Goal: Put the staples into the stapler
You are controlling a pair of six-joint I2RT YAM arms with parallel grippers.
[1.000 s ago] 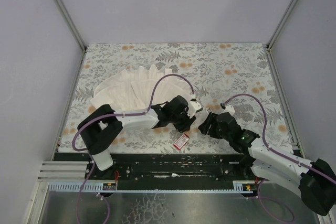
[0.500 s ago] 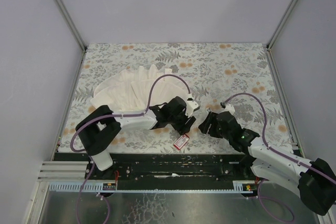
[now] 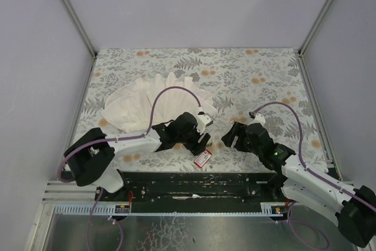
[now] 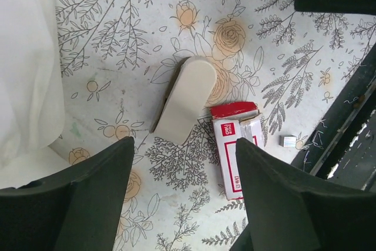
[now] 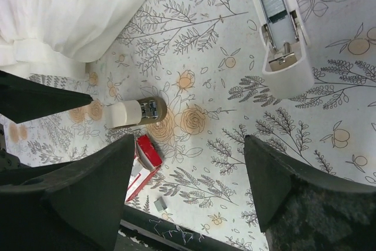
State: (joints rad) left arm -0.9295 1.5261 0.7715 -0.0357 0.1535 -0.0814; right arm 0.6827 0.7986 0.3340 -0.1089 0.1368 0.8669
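L end effector (image 4: 183, 145): jaws wide apart, nothing held, hovering over cream piece (image 4: 185, 101) lying flat on desk (image 4: 117, 39), just beside red box (image 4: 238, 145). Staples (image 4: 289, 141): small silver strip loose on desk on box's other side, near desk's front edge. R end effector (image 5: 189, 142): also wide open, empty. Stapler (image 5: 282, 27) lies w/ metal channel facing up, well apart from box + strip. White cloth (image 3: 147, 101) beyond L arm.
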